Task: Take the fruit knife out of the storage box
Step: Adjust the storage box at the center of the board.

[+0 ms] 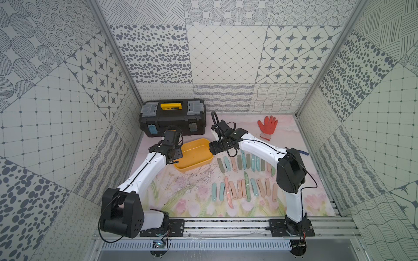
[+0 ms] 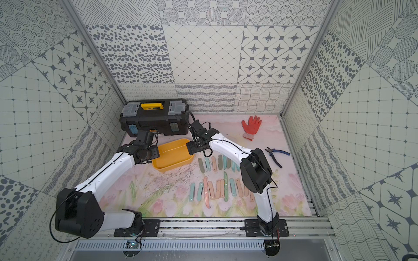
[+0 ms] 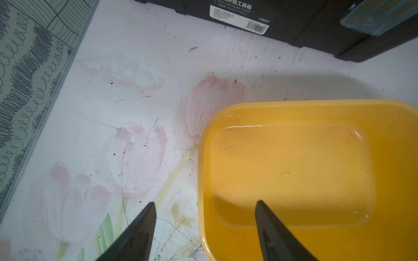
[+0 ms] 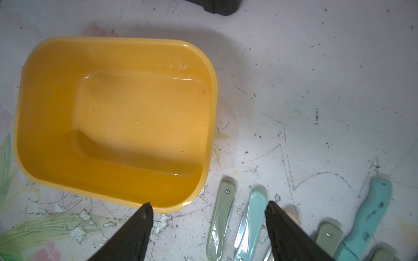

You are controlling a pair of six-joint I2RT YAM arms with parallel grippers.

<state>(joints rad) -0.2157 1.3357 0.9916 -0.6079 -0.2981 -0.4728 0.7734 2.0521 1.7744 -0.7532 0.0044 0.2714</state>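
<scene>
Yellow storage box (image 1: 187, 168); black toolbox (image 1: 172, 121), yellow handle (image 1: 171, 106); orange-red glove (image 1: 267, 126); fruit knives (image 1: 233, 164) in teal, pink, olive; pale pink surface (image 1: 181, 194) printed with tulips; grey-patterned white walls (image 1: 226, 56).

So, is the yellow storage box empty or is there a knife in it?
Empty. Both wrist views show the storage box with a bare floor, only specks; fruit knives lie outside on the mat.

Storage box (image 1: 188, 168) stands open-topped — toolbox (image 1: 172, 119) behind, knife rows (image 1: 247, 187) alongside.
</scene>
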